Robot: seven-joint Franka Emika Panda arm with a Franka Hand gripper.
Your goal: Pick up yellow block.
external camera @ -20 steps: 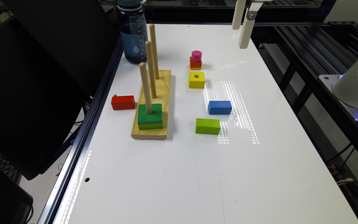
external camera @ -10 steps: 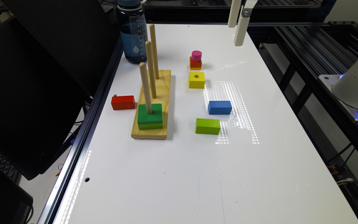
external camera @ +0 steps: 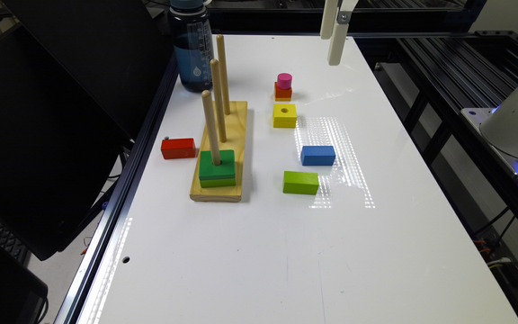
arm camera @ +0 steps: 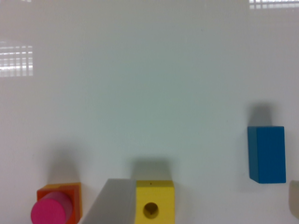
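Observation:
The yellow block [external camera: 284,115], a small square with a round hole, lies flat on the white table [external camera: 259,252] between the orange block and the blue block. In the wrist view the yellow block [arm camera: 154,202] sits right beside one grey finger [arm camera: 114,201], with the other finger at the picture's edge. My gripper [external camera: 332,49] hangs high above the table's far end, toward the exterior view's right of the yellow block and well apart from it. It is open and holds nothing.
An orange block topped by a pink cylinder [external camera: 283,86] stands just behind the yellow block. A blue block [external camera: 317,155], a lime-green block [external camera: 301,182], a red block [external camera: 178,148], a wooden peg board [external camera: 219,153] with a green block, and a water bottle [external camera: 191,45] are around it.
The gripper has shifted steadily toward the exterior view's left, closer to the line of blocks. No block has moved.

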